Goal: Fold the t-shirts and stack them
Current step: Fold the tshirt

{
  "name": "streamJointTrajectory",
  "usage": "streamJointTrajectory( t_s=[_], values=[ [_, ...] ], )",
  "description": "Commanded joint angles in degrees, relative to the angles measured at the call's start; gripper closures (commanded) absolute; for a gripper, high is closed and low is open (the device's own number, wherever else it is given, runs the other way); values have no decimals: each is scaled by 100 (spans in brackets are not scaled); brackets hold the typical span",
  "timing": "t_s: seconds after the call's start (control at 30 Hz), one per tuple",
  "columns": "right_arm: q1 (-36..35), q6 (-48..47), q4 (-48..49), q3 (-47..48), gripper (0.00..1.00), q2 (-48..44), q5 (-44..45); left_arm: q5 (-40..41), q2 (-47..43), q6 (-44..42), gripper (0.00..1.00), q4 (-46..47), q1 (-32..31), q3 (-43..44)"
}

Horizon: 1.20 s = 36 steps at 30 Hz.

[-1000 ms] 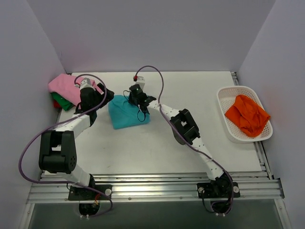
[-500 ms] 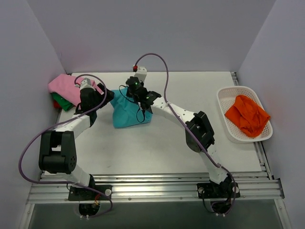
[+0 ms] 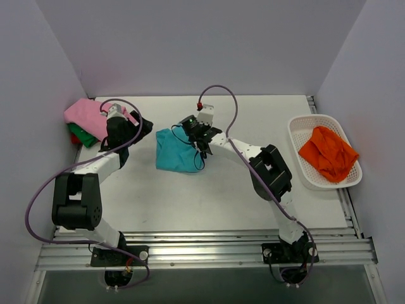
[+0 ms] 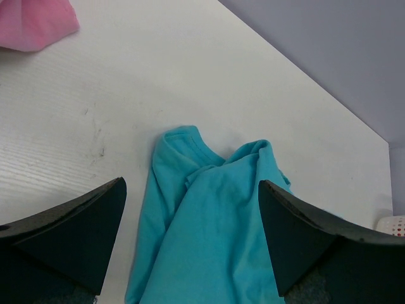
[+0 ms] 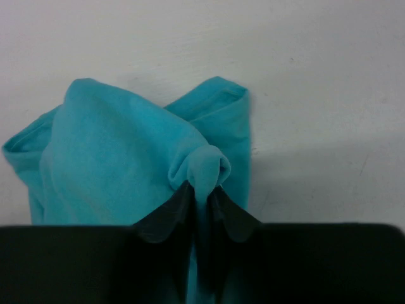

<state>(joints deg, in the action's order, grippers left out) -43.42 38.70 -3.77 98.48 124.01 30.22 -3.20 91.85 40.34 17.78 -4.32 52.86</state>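
The teal t-shirt (image 3: 174,153) lies bunched on the table, left of centre. My right gripper (image 3: 193,131) is at its far right edge, opening around a pinched fold of the cloth (image 5: 201,166); its jaws (image 5: 201,196) have the fold between them. My left gripper (image 3: 143,126) is open and empty, a little left of the shirt and not touching it. In the left wrist view the teal shirt (image 4: 209,234) lies between and beyond the spread fingers (image 4: 63,234). The pink t-shirt (image 3: 85,114) tops a stack with the green (image 3: 81,134) and red (image 3: 74,138) ones at the far left.
A white lattice basket (image 3: 305,121) at the right edge holds the orange t-shirt (image 3: 328,152). Grey walls close the table at the back and both sides. A metal rail runs along the near edge by the arm bases. The pink shirt's edge (image 4: 31,22) shows in the left wrist view.
My right gripper has moved right, pulling the teal shirt with it, away from my left gripper. The left arm has stayed in place.
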Motion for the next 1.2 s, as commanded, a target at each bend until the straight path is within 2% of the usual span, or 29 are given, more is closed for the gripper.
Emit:
streamJointTrajectory(
  t_s=[0.0, 0.07, 0.1, 0.33, 0.57, 0.8, 1.0, 1.17],
  values=[
    [272, 410, -194, -83, 54, 9, -7, -137, 26, 44, 6, 349, 27, 14],
    [299, 471, -212, -13, 3, 255, -7, -154, 17, 44, 6, 349, 19, 5],
    [308, 481, -273, 40, 0, 334, 2, -154, 8, 44, 6, 331, 27, 5],
    [325, 420, -362, 313, 0, 476, 221, -102, -141, 62, 6, 279, -8, -48],
    [378, 174, 340, 5, 0, 282, 99, 30, -1, 141, 6, 112, -219, 31],
    [694, -187, 1123, 374, 0, 958, -112, 56, 96, 290, 5, 68, -350, -48],
    [914, -196, 1616, 541, 0, 1441, -200, 346, -351, 238, 4, -152, -728, -109],
    [1072, -125, 2099, 445, 1, 1662, -429, 540, -624, 220, 4, -450, -799, -109]
  ],
)
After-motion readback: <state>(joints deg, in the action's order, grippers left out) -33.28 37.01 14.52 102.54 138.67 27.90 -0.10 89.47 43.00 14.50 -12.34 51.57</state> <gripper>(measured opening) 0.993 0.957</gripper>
